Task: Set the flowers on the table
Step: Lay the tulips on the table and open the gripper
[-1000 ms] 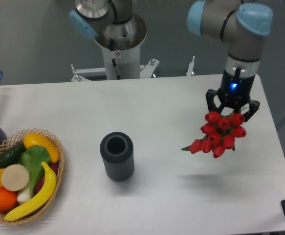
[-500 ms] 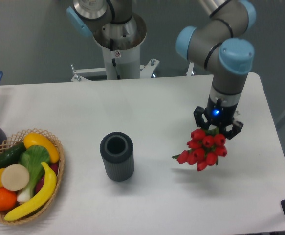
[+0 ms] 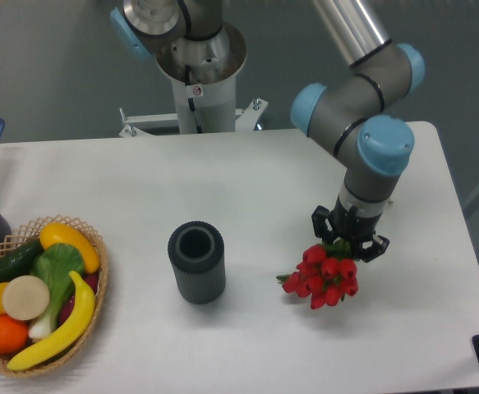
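White table (image 3: 247, 172) is spread beneath; the flowers (image 3: 321, 276) are clamped in the gripper (image 3: 350, 242) right of a grey cylinder (image 3: 196, 261), at or just above the surface. Lowering is judged underway; release is called for next. Buds are pointed near-left, stems hidden, axis steeply tilted

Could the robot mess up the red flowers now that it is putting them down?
Maybe, in two ways. The gripper is shut on the flowers from above, low over the table; pushing further down could squash the buds. The bunch also hangs tilted, with its stems hidden under the jaws, so on release it may roll or flop sideways. The dark cylinder vase stands well apart, so a bump there seems unlikely.
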Robot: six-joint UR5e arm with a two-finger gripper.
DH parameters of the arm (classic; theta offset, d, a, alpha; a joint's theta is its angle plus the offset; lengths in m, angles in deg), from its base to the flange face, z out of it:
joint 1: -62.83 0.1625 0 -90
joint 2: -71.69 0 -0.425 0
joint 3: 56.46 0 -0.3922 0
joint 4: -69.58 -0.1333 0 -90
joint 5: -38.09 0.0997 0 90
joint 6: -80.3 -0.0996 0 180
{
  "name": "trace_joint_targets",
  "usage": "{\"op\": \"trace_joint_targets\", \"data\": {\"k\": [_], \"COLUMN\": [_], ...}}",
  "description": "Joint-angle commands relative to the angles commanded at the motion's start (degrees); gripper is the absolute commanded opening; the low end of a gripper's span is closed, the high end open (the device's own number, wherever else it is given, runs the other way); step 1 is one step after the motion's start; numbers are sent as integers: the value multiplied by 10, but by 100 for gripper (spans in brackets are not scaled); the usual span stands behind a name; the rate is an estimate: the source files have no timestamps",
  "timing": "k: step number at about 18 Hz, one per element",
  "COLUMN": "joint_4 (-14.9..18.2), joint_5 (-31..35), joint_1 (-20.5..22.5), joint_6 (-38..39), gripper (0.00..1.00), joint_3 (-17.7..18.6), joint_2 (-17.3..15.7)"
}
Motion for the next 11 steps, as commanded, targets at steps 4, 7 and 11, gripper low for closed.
{"op": "trace_joint_targets", "data": {"k": [4, 7, 11], "joint_4": [-4, -7, -9], "joint_5": [1, 6, 4], "joint_1": [0, 1, 13], "joint_6": [-8, -5, -3], "gripper": [93, 100, 100], "joint_3": [-6, -13, -15], "joint_2": [4, -3, -37]}}
